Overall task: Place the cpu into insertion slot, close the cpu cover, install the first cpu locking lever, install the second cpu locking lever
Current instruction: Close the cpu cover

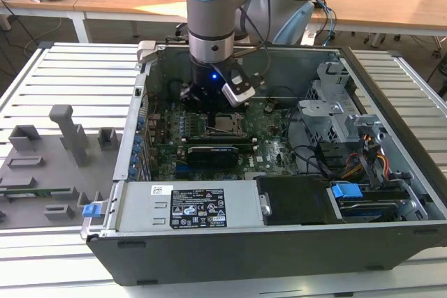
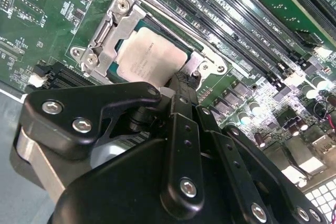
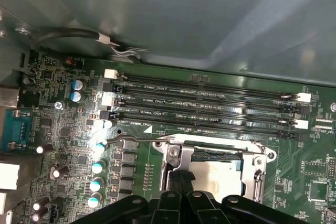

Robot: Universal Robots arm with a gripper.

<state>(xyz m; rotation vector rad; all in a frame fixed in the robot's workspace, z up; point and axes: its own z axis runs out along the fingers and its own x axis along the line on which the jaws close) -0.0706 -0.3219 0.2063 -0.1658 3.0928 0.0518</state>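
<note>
The cpu (image 2: 149, 59) lies flat in the insertion slot (image 1: 225, 125), its silver top facing up, on the green board inside the open computer case. The silver cpu cover (image 2: 105, 35) is down around the chip, which shows through its window. A thin wire locking lever (image 3: 134, 139) runs along the socket's edge beside the memory slots. My gripper (image 2: 181, 85) stands over the socket's edge, its black fingers (image 3: 184, 179) drawn together and shut, with the tips right at the cover's rim. The contact itself is hidden by the fingers.
Long black memory slots (image 3: 210, 103) run beside the socket. A black card (image 1: 213, 153) sits in front of it, and a metal drive cage (image 1: 335, 102) and cables (image 1: 363, 158) are at the exterior view's right. A grey fixture tray (image 1: 49, 165) lies outside the case.
</note>
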